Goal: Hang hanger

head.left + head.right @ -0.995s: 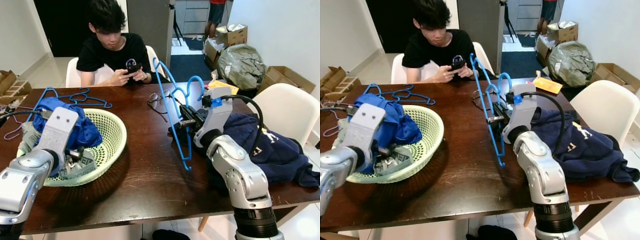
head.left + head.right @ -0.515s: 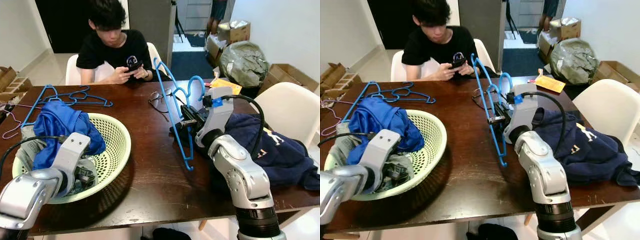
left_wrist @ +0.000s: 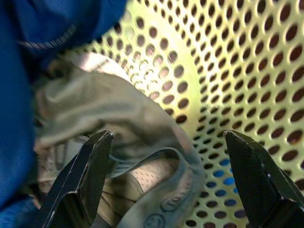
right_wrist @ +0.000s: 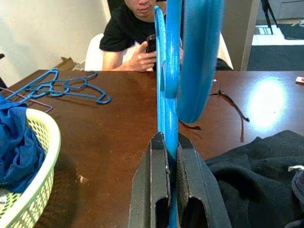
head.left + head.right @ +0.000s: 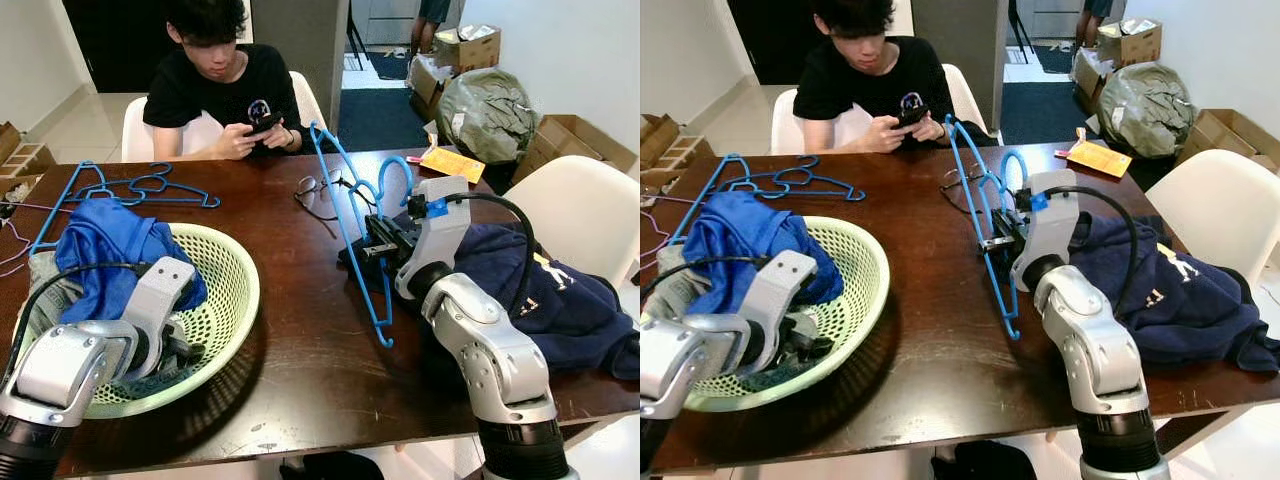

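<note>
Hanger (image 5: 352, 224) is in my right gripper (image 4: 171, 166), whose two fingers are pressed together on its blue bar, and it stands almost upright above the brown table (image 5: 290, 330), hook end toward me. In the last second this grip did not change, but my left gripper (image 3: 166, 180) went deeper into the green basket (image 5: 235, 300). Its fingers are wide apart and hold nothing, just above a grey garment (image 3: 109, 123) beside the blue cloth (image 5: 115, 240). I judge the next step is to take clothing for the hanger, so hanging is not yet near.
</note>
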You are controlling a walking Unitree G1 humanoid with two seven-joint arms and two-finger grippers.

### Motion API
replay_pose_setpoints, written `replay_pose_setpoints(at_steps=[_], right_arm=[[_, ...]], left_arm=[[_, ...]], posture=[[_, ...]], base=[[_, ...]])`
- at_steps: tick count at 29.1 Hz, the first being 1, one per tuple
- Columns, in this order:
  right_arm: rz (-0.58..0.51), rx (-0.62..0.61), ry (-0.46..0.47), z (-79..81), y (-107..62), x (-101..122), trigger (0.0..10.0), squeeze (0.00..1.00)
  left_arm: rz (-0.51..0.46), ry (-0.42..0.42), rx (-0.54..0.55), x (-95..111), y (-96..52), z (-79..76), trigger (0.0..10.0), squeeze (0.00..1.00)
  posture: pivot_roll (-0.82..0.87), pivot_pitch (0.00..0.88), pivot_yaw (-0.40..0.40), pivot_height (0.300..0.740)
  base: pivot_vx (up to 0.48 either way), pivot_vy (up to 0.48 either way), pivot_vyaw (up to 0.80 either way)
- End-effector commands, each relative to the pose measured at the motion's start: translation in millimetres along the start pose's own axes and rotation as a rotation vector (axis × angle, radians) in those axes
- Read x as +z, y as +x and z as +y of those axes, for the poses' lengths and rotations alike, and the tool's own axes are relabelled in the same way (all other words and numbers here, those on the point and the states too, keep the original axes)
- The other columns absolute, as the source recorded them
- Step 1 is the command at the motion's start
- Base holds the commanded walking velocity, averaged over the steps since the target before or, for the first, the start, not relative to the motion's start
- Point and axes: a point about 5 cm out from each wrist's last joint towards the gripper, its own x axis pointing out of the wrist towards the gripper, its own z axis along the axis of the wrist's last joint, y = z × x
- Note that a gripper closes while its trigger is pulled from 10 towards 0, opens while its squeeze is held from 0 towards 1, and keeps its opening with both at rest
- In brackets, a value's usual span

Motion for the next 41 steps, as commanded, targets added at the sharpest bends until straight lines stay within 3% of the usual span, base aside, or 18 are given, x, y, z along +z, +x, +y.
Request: replay_pose_setpoints(at_steps=[1, 7, 16, 23, 26, 41], right_arm=[[0.000, 0.003, -0.014, 1.0, -2.0, 2, 10.0, 0.00], [0.007, 0.008, -0.014, 2.5, -1.5, 1, 10.0, 0.00], [0.012, 0.008, -0.015, 2.5, -2.0, 2, 10.0, 0.00], [0.016, 0.009, -0.014, 2.4, -2.2, 1, 10.0, 0.00], [0.020, 0.013, -0.015, 2.7, -1.6, 1, 10.0, 0.00], [0.026, 0.015, -0.015, 3.4, -1.4, 0, 10.0, 0.00]], left_arm=[[0.027, -0.002, -0.011, -2, 0.3, -1.1, 10.0, 0.00], [0.049, 0.054, 0.028, -1, -6.2, 2.4, 10.0, 0.00], [-0.012, 0.015, 0.088, 13, -16.5, 11.6, 10.0, 0.00], [0.021, 0.043, 0.036, 11, -25.2, 1.5, 10.0, 0.00], [0.075, 0.113, -0.006, 7, -34.9, -11.4, 10.0, 0.00], [0.166, 0.110, -0.023, -8, -29.1, -16.3, 10.0, 0.00]], posture=[[0.03, 0.107, -0.018, 0.735], [0.04, 0.108, -0.022, 0.735], [0.04, 0.112, -0.021, 0.735], [0.04, 0.115, -0.023, 0.735], [0.04, 0.115, -0.025, 0.735], [0.04, 0.117, -0.024, 0.735]], base=[[0.000, 0.000, 0.00], [0.000, 0.000, 0.00], [0.000, 0.000, 0.00], [0.000, 0.000, 0.00], [0.000, 0.000, 0.00], [0.000, 0.000, 0.00]])
